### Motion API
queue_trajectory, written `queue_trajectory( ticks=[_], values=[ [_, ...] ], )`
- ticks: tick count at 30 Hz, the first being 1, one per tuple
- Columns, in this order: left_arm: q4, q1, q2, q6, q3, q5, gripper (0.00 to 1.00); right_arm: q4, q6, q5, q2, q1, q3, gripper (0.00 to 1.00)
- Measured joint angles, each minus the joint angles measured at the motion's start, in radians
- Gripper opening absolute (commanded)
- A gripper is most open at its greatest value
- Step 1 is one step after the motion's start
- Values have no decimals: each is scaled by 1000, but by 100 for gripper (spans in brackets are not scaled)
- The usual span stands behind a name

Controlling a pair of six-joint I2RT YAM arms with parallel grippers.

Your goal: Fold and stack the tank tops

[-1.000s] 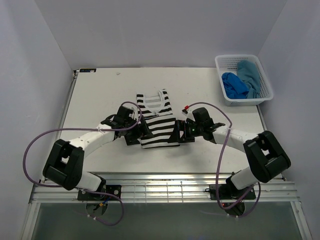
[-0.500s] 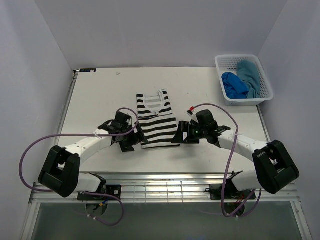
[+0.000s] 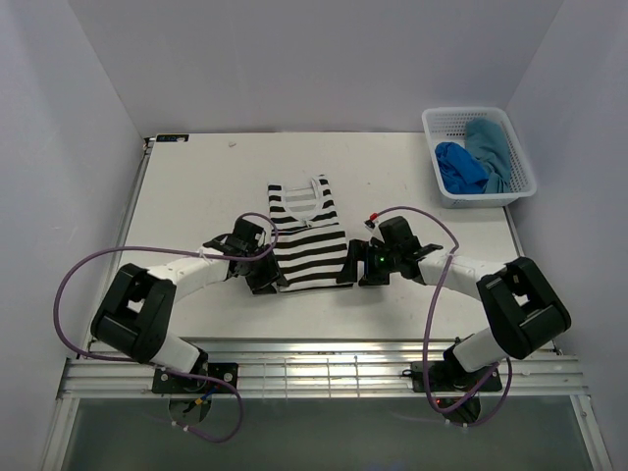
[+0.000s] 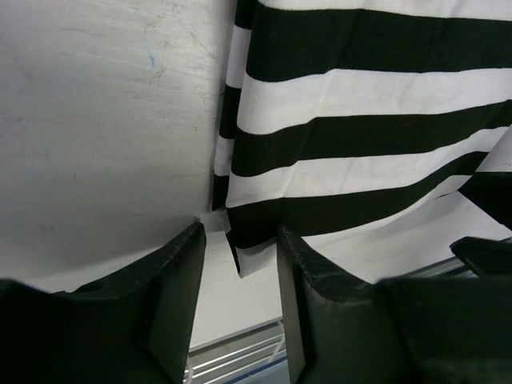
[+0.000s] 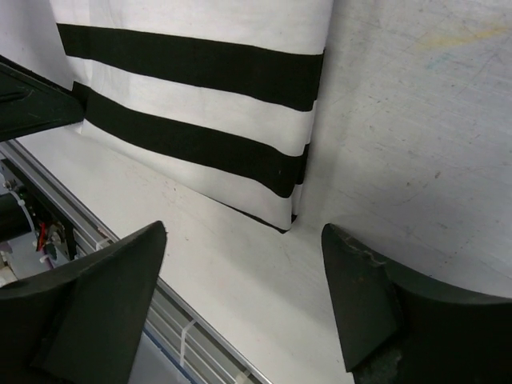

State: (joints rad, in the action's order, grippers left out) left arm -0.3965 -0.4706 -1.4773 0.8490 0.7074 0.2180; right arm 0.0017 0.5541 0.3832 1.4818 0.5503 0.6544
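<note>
From above, the black-and-white striped tank top [image 3: 309,235] lies flat near the middle of the white tabletop [image 3: 196,186], its neckline and straps on the far side and its hem on the near side. The left end effector [image 3: 265,280] sits at the near left corner of the hem and the right end effector [image 3: 349,267] at the near right corner, so the two face each other across the bottom edge of the cloth. At the far right of the tabletop stands a white mesh basket [image 3: 520,157], well apart from the striped top; inside it the bright royal blue tank top [image 3: 458,167] is bunched on the left and the muted teal-blue tank top [image 3: 491,145] lies on the right, the two touching. In the left wrist view, the two dark fingers [image 4: 180,296] stand a narrow gap apart, and the hem corner of the striped top reaches into that gap, close to one finger; the fingers are not pressed together on it, and bare tabletop shows between them. The cloth looks doubled at this edge, with a lower layer showing under the upper one. In the right wrist view, the fingers [image 5: 360,296] are spread wide with nothing between their pads. The other hem corner lies flat on the tabletop just beyond the fingertips, nearer the right one.
</note>
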Motion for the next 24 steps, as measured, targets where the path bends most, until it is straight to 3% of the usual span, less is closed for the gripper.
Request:
queue_trajectory(
  ticks=[2, 4, 5, 7, 10, 14, 16, 24],
  values=[
    [21, 0, -11, 2, -4, 15, 43, -1, 4, -11, 5, 0, -2, 72],
    [38, 0, -19, 5, -8, 26, 41, -1, 10, -22, 8, 0, -4, 70],
    [44, 0, -24, 5, -8, 31, 40, 0, 13, -24, 10, 0, -6, 64],
    [53, 0, -31, 5, -8, 37, 31, 1, 15, -34, 11, 0, -11, 58],
    [68, 0, -42, 8, -12, 48, 25, 1, 19, -37, 19, -1, -14, 52],
    [102, 0, -39, 16, -34, 63, 11, 19, 27, -39, 37, 0, -14, 40],
    [108, 0, -39, 18, -35, 68, 2, 31, 30, -40, 47, 0, -14, 39],
    [115, 0, -38, 17, -38, 78, 0, 57, 40, -46, 73, 0, -14, 10]
  ],
)
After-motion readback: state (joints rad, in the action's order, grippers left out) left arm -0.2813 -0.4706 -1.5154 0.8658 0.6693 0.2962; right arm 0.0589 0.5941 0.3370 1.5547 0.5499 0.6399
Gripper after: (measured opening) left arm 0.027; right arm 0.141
